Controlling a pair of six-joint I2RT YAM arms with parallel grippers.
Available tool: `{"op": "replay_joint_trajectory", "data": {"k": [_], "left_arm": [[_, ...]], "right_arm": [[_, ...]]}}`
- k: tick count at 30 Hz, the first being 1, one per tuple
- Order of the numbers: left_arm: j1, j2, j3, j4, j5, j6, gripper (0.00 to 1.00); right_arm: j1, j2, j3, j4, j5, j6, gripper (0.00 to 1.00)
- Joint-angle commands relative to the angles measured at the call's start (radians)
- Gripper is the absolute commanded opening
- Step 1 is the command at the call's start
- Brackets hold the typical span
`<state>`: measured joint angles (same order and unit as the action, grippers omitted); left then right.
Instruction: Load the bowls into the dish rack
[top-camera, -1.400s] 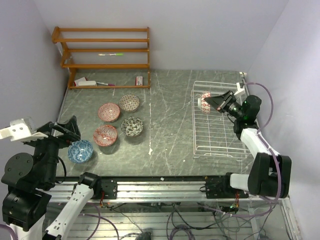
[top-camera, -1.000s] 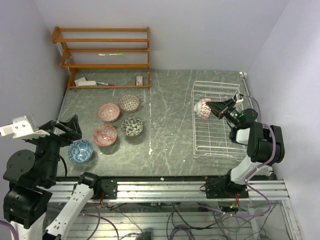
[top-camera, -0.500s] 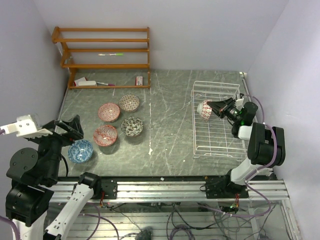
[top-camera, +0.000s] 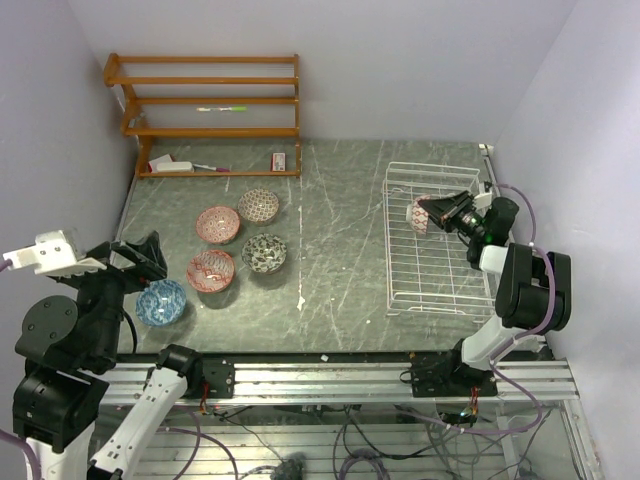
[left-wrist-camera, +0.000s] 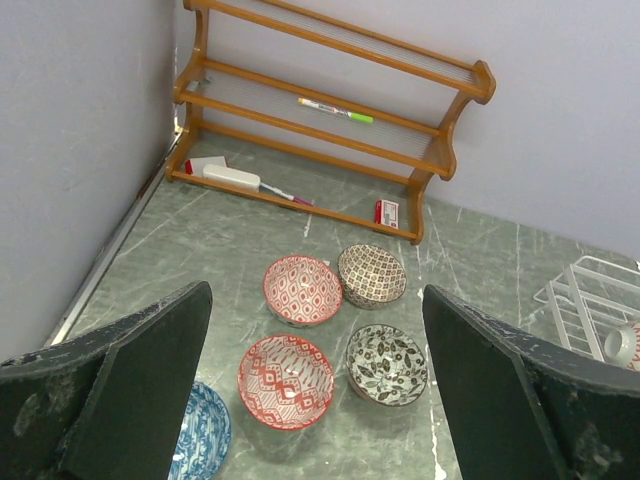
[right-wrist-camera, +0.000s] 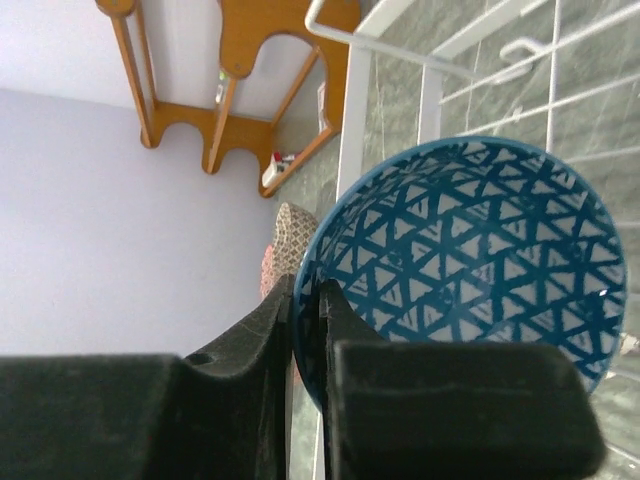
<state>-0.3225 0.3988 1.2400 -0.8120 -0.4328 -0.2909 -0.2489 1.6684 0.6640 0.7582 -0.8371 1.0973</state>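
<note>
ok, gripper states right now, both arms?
Left gripper: open, holding nothing.
Right gripper: shut on the rim of the small round ceramic bowl with blue triangle-patterned inside.

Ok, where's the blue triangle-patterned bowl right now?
The blue triangle-patterned bowl is on the right side of the top view, held on edge by the right tool at the far-left part of the white dish rack.

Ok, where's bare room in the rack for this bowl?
The dish rack is bare from the held bowl to its near rim. The tabletop between rack and grey-black bowl is free too. Crowded: the five bowls at left.
</note>
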Motion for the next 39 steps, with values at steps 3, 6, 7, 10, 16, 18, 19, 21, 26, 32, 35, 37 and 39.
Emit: {"op": "replay_joint_trajectory", "data": {"k": [3, 6, 7, 10, 16, 18, 19, 21, 26, 32, 35, 37, 39], "left_arm": [[-0.001, -0.01, 0.001, 0.013, -0.019, 0.018, 0.98], [-0.001, -0.008, 0.004, 0.015, -0.02, 0.017, 0.97], [-0.001, -0.008, 0.005, 0.016, -0.019, 0.017, 0.98], [-0.001, -0.004, 0.007, 0.023, -0.014, 0.015, 0.98], [-0.001, 0.01, 0.02, 0.028, -0.002, 0.015, 0.97], [-0.001, 0.011, 0.025, 0.028, -0.001, 0.016, 0.97], [-0.001, 0.012, 0.027, 0.028, -0.001, 0.017, 0.98], [-0.001, 0.015, 0.031, 0.027, -0.003, 0.019, 0.98], [-0.001, 0.02, 0.035, 0.025, -0.011, 0.025, 0.98], [-0.001, 0.021, 0.029, 0.024, -0.013, 0.028, 0.98], [-0.001, 0.019, 0.027, 0.02, -0.018, 0.028, 0.97], [-0.001, 0.016, 0.022, 0.024, -0.018, 0.028, 0.98], [-0.001, 0.012, 0.015, 0.028, -0.019, 0.026, 0.98]], "right_arm": [[-0.024, 0.069, -0.081, 0.008, -0.008, 0.045, 0.0], [-0.024, 0.027, -0.074, 0.037, -0.024, 0.081, 0.0], [-0.022, 0.006, -0.068, 0.031, -0.021, 0.088, 0.0], [-0.001, -0.047, -0.051, 0.047, -0.017, 0.14, 0.0], [0.063, -0.009, -0.028, 0.163, 0.005, 0.268, 0.0], [0.07, 0.037, -0.04, 0.245, 0.012, 0.329, 0.0], [0.072, 0.062, -0.047, 0.28, 0.018, 0.351, 0.0], [0.072, 0.112, -0.054, 0.332, 0.023, 0.379, 0.0], [0.066, 0.239, -0.088, 0.45, 0.01, 0.455, 0.0], [0.024, 0.301, -0.135, 0.42, 0.039, 0.411, 0.01], [-0.005, 0.275, -0.145, 0.35, 0.058, 0.36, 0.04], [-0.018, 0.245, -0.135, 0.269, 0.069, 0.31, 0.06], [-0.026, 0.205, -0.129, 0.198, 0.087, 0.268, 0.07]]}}
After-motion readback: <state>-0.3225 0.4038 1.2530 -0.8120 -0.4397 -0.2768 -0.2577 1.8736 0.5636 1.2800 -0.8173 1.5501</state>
